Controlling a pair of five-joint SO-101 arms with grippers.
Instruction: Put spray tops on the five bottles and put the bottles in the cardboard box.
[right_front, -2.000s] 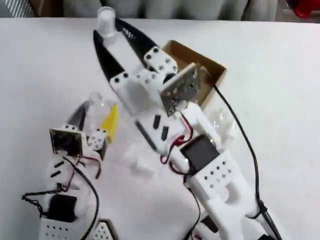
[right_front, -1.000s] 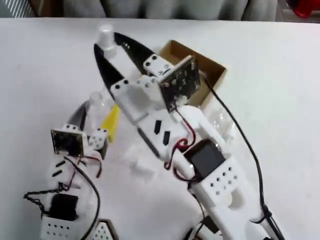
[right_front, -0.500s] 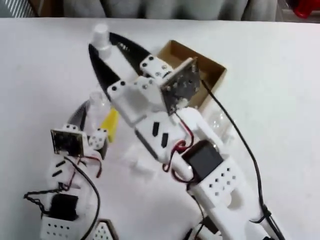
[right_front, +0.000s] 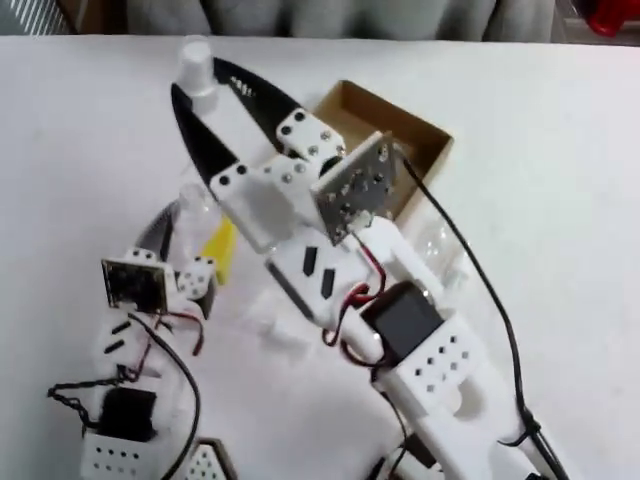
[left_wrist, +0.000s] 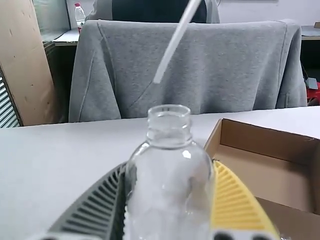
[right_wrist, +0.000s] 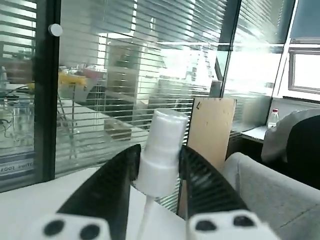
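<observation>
While my left claw (left_wrist: 167, 202) pinches the uncapped bottle (left_wrist: 169, 170) upright, my right claw (right_wrist: 160, 162) clamps the spray top (right_wrist: 161, 145) above it, tube (left_wrist: 175, 40) slanting. If that tube catches the narrow rim, I reckon it bends or tips the bottle. The cardboard box (right_front: 425, 135) lies close on the right, beneath my right arm

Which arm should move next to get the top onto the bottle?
Right. The right gripper holds the spray top, tube dangling; the left gripper only steadies the upright, open-necked bottle.
</observation>
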